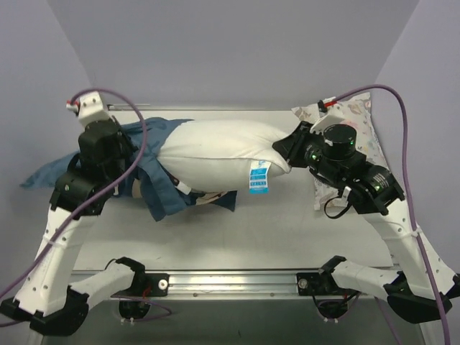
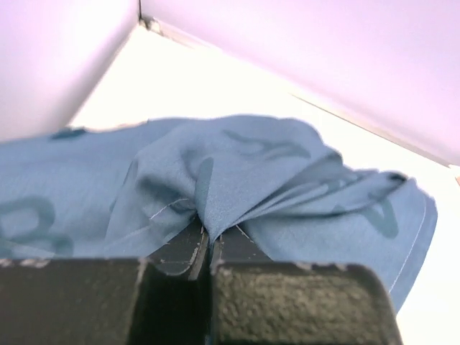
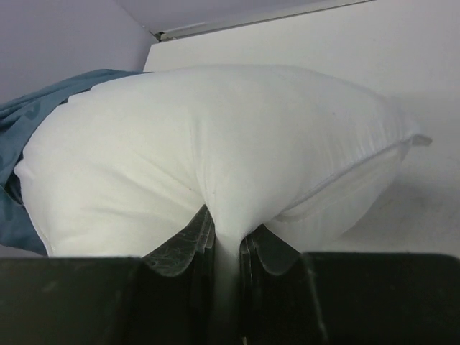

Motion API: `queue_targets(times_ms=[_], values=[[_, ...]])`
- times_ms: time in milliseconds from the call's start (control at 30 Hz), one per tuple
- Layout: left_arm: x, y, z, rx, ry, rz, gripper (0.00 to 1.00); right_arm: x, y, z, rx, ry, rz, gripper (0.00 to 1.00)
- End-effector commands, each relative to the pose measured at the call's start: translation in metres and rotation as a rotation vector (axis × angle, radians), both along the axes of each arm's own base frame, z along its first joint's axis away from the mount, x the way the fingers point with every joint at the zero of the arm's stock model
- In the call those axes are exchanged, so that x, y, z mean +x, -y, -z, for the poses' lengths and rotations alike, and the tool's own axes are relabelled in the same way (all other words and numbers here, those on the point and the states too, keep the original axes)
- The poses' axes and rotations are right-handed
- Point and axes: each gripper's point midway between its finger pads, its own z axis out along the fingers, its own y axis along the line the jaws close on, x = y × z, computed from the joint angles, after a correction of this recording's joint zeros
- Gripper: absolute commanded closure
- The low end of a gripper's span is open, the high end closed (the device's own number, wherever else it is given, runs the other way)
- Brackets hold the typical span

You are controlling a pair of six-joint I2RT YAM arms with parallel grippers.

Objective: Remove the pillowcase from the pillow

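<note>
The white pillow (image 1: 215, 152) is held up over the middle of the table, mostly bare, with a white-and-blue tag (image 1: 259, 177) on its near edge. The dark blue pillowcase (image 1: 162, 188) is bunched around its left end and trails left under the left arm. My left gripper (image 2: 207, 237) is shut on a fold of the pillowcase (image 2: 237, 172). My right gripper (image 3: 228, 233) is shut on the pillow's (image 3: 215, 144) right end. In the top view my right gripper (image 1: 286, 149) sits at the pillow's right tip; my left gripper's jaws are hidden under its arm (image 1: 104, 147).
A smaller white pillow with pastel animal print (image 1: 356, 118) lies at the back right, partly under the right arm. Purple cables (image 1: 136, 136) loop over both arms. Walls enclose the table on the left, back and right. A metal rail (image 1: 230, 279) runs along the near edge.
</note>
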Motion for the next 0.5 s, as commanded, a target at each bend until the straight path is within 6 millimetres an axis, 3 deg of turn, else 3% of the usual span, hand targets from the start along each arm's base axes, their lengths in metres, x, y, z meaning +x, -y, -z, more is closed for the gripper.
queue_targets(times_ms=[0, 33, 67, 100, 133, 200, 233, 300, 333, 367, 400, 433, 467], values=[[0.013, -0.043, -0.069, 0.232, 0.007, -0.16, 1.0, 0.013, 0.043, -0.024, -0.028, 0.094, 0.16, 1.0], [0.044, -0.026, -0.045, 0.257, -0.105, -0.075, 1.0, 0.019, 0.041, -0.012, -0.031, 0.059, 0.158, 1.0], [0.055, -0.022, -0.046, 0.247, -0.117, -0.062, 1.0, 0.021, 0.039, -0.002, -0.028, 0.031, 0.153, 1.0], [0.064, -0.016, -0.06, 0.241, -0.09, -0.04, 1.0, 0.022, 0.037, 0.008, -0.021, 0.0, 0.144, 1.0], [0.089, -0.001, -0.046, 0.243, -0.131, 0.029, 1.0, 0.026, 0.037, 0.027, -0.043, -0.036, 0.15, 1.0], [0.115, 0.005, -0.035, 0.25, -0.189, 0.091, 1.0, 0.032, 0.039, 0.052, -0.069, -0.081, 0.168, 1.0], [0.14, 0.015, -0.018, 0.266, -0.266, 0.127, 1.0, 0.045, 0.041, 0.074, -0.073, -0.143, 0.176, 1.0], [0.165, 0.032, 0.015, 0.266, -0.373, 0.212, 1.0, 0.053, 0.037, 0.116, -0.06, -0.274, 0.138, 1.0], [0.186, 0.04, 0.048, 0.278, -0.463, 0.236, 1.0, 0.066, 0.032, 0.138, -0.019, -0.335, 0.111, 1.0], [0.196, 0.049, 0.069, 0.264, -0.506, 0.275, 1.0, 0.068, 0.033, 0.166, -0.031, -0.391, 0.113, 1.0], [0.204, 0.054, 0.089, 0.256, -0.542, 0.289, 1.0, 0.075, 0.035, 0.181, -0.035, -0.421, 0.125, 1.0], [0.215, 0.06, 0.125, 0.25, -0.613, 0.302, 1.0, 0.088, 0.039, 0.209, -0.05, -0.486, 0.145, 1.0], [0.219, 0.062, 0.139, 0.24, -0.638, 0.299, 1.0, 0.1, 0.041, 0.212, -0.048, -0.498, 0.152, 1.0]])
